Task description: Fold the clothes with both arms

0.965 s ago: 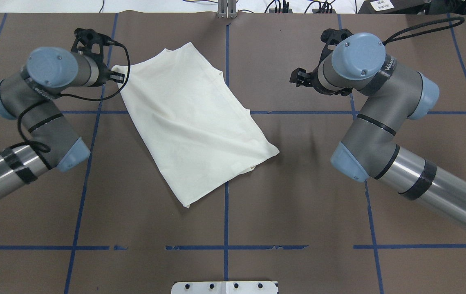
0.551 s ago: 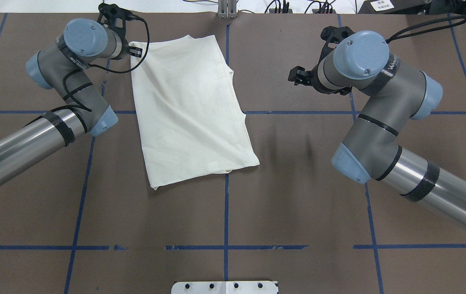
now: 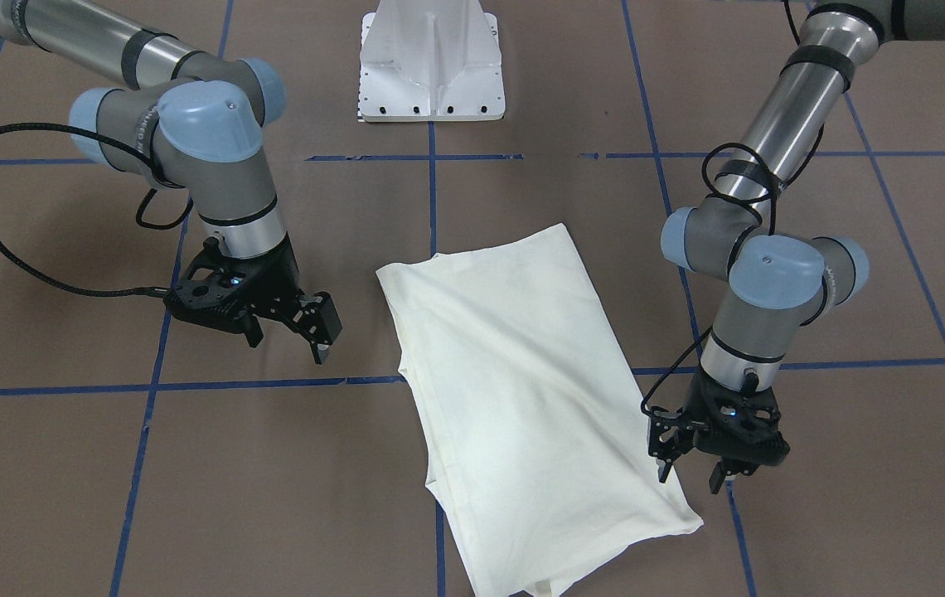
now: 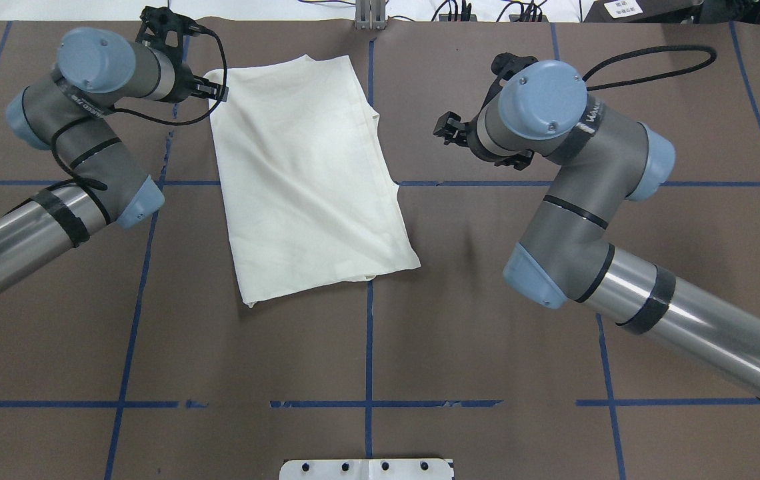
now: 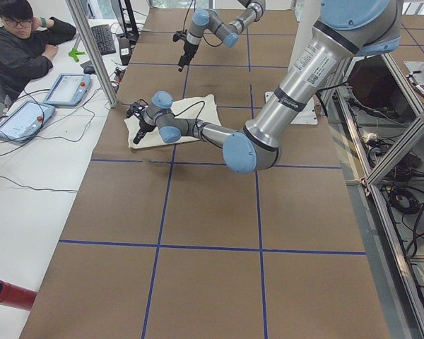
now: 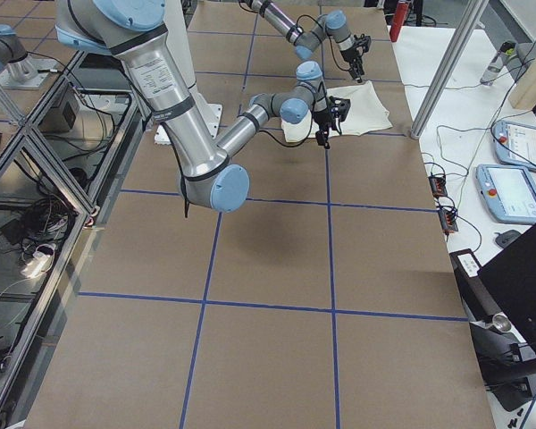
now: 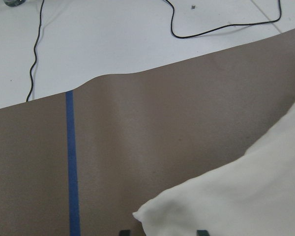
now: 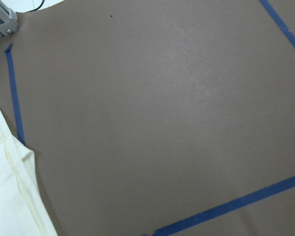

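Observation:
The cream shirt (image 4: 307,180) lies folded into a long rectangle at the far middle of the table, plain side up and slightly skewed; its print is hidden. It also shows in the front view (image 3: 522,390). My left gripper (image 4: 217,90) hovers at the shirt's far-left corner, open (image 3: 690,474). In the left wrist view that corner (image 7: 152,214) sits between the spread fingertips (image 7: 123,232). My right gripper (image 4: 445,129) hangs open over bare table to the right of the shirt, apart from it (image 3: 321,336). The right wrist view catches only the shirt's edge (image 8: 10,196).
The white pedestal base (image 3: 431,58) stands at the robot's side of the table. Blue tape lines (image 4: 368,347) grid the brown surface. Beyond the far table edge are a white surface with cables (image 7: 137,34) and a seated person (image 5: 21,42) with tablets.
The left gripper pulled the shirt's far-left corner toward the far edge, swinging the shirt straighter, then the left arm drew back a little. The right arm moved left toward the shirt.

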You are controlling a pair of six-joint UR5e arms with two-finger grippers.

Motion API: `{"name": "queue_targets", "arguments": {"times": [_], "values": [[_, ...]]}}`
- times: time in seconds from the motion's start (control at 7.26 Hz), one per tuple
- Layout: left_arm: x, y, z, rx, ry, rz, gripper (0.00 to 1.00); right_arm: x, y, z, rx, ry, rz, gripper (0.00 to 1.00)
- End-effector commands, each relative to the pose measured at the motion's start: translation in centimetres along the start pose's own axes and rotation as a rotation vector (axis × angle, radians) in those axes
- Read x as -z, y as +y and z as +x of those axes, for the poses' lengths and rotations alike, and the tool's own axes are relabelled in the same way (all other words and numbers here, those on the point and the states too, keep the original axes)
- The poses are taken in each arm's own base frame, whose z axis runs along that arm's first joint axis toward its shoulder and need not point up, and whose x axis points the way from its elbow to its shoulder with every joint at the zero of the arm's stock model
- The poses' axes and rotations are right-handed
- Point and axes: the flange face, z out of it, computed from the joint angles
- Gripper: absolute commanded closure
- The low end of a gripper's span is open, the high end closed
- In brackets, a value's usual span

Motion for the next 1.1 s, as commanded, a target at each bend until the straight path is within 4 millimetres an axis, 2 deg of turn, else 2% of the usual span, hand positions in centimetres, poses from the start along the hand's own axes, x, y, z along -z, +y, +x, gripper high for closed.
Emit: {"name": "queue_targets", "arguments": {"times": [0.0,0.14,0.28,0.55,0.96], "values": [[4.7,1.8,0.3,0.019,0.088,0.014,0.0,-2.3,1.4,-6.3,-0.075,0.006,0.058,0.08],[6.0,3.0,0.4,0.033,0.106,0.015,0.0,-4.2,2.5,-8.8,-0.103,-0.012,0.049,0.15],[6.5,3.9,0.2,0.034,0.125,-0.004,0.0,-6.0,3.4,-10.5,-0.119,-0.023,0.047,0.22],[6.5,4.0,0.1,0.034,0.127,-0.006,0.0,-7.3,6.5,-10.8,-0.108,-0.01,0.037,0.31],[6.4,4.2,0.0,0.035,0.125,-0.011,0.0,-8.9,10.0,-9.7,-0.071,0.038,0.005,0.34]]}}
